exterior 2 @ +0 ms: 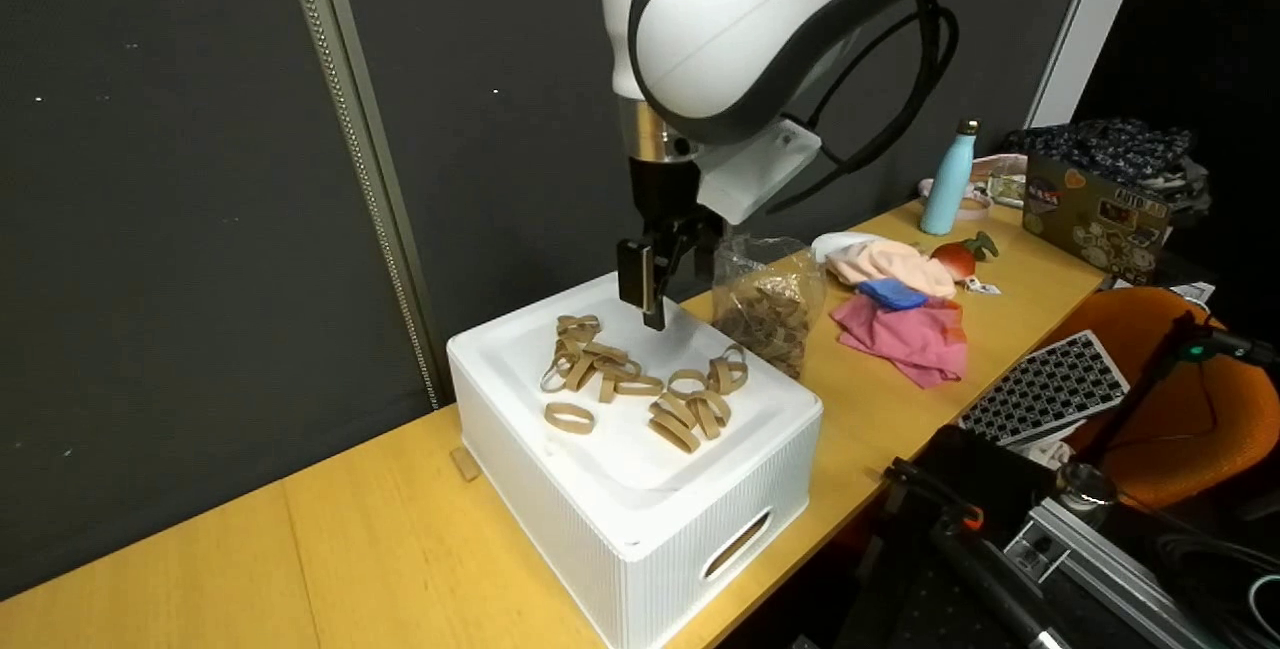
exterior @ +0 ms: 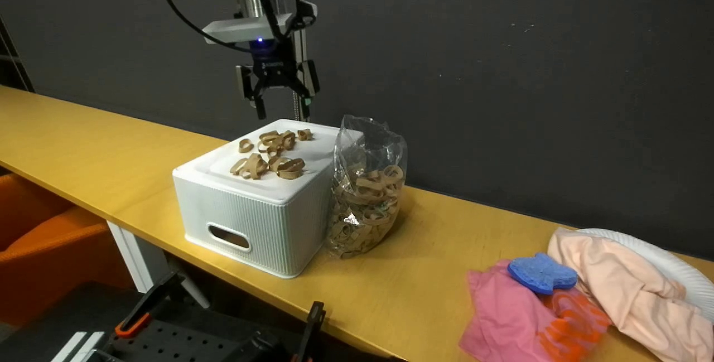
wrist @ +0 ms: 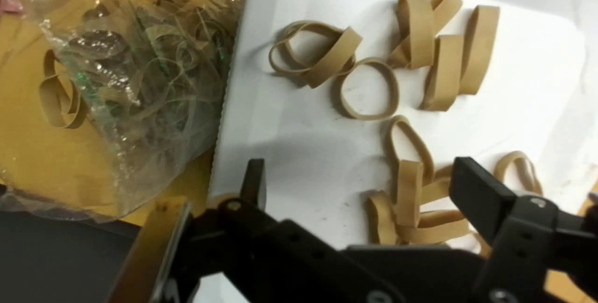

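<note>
My gripper (exterior: 283, 107) hangs above a white ribbed box (exterior: 245, 206), its jaws spread wide with nothing between them. Tan loop-shaped bands lie in loose clusters on the box's top, among them a pile (exterior 2: 590, 359) toward the back and a group (exterior 2: 690, 419) nearer the slotted end. In the wrist view, the gripper (wrist: 362, 177) stands over one cluster (wrist: 409, 195), partly hidden by the right finger (wrist: 481, 195). A clear plastic bag (exterior: 365, 211) holding many more bands leans against the box's side, its mouth upward. The wrist view shows the bag (wrist: 154, 88) left of the box.
Farther along the wooden table (exterior: 424, 273) lie a pink cloth (exterior: 502, 312), a blue sponge (exterior: 542, 273), a peach cloth (exterior: 630, 284) and a white plate (exterior: 658, 256). A blue bottle (exterior 2: 950, 179) stands beyond. A dark wall (exterior: 502, 100) rises behind. One tan piece (exterior 2: 465, 463) lies beside the box.
</note>
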You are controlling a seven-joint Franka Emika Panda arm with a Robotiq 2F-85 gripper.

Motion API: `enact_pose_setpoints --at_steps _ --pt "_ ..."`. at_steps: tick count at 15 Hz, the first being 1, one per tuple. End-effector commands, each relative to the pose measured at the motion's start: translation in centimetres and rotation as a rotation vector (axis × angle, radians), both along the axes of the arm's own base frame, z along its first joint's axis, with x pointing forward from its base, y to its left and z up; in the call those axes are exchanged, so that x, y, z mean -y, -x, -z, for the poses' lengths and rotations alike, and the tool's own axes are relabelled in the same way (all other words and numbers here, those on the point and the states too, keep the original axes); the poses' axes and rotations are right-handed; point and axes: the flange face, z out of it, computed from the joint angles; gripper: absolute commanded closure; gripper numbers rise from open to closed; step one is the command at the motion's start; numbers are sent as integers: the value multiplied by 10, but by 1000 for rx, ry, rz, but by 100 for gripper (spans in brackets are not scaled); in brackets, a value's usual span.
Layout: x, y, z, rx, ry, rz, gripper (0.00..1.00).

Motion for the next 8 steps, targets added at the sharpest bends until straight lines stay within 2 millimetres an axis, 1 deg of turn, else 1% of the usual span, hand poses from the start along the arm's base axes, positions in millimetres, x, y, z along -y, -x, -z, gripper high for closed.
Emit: enact_pose_setpoints --at_steps 1,3,4,6,8 --pt "-21 47 6 27 -45 -50 0" --pt "-28 67 17 34 -50 -62 0" --pt "-30 74 23 39 -50 -69 0" --pt "-30 79 33 40 -43 -73 0" --pt "-29 79 41 44 -34 -76 0"
